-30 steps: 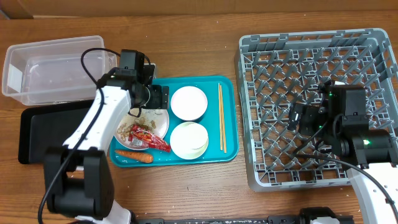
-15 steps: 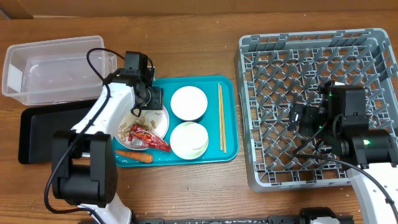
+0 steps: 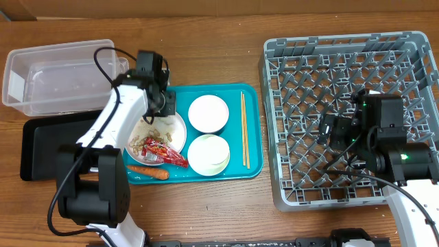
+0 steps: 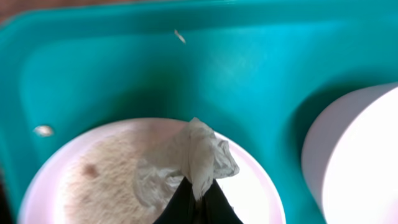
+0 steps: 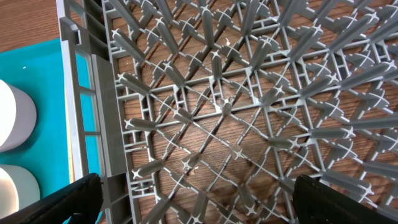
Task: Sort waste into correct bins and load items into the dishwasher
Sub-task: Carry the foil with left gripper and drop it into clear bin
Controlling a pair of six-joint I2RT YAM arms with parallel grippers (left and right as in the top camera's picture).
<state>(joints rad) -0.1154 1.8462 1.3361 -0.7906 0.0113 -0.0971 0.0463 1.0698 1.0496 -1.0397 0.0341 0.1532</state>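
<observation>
Left gripper [image 4: 198, 198] comes first: on my left wrist feed its black fingertips meet in a narrow point, pinched on the lower edge of the crumpled silver-white foil wad [image 4: 205, 155]. The wad sits over the round white plate [image 4: 93, 180], which is smeared beige. I cannot tell whether the wad touches it. Beyond the plate rim I see the teal plastic serving tray [image 4: 249, 68] with a stray rice grain [image 4: 43, 130], and a round white bowl [image 4: 354, 155] at the right edge.

From overhead the foil is hidden under the gripper, but that feed gives me the small red wrapper [image 3: 164, 151] on the plate's near side and the small orange carrot [image 3: 147, 172] on the tray just beside it. The thin wooden chopsticks [image 3: 243, 130] lie along the tray's right side. Further left are the shallow black rectangular tray [image 3: 41, 147] and the clear plastic rectangular tub [image 3: 58, 75].

Right gripper [image 5: 196, 186] hangs spread wide, holding nothing, above the large grey plastic dish rack [image 5: 217, 112].
</observation>
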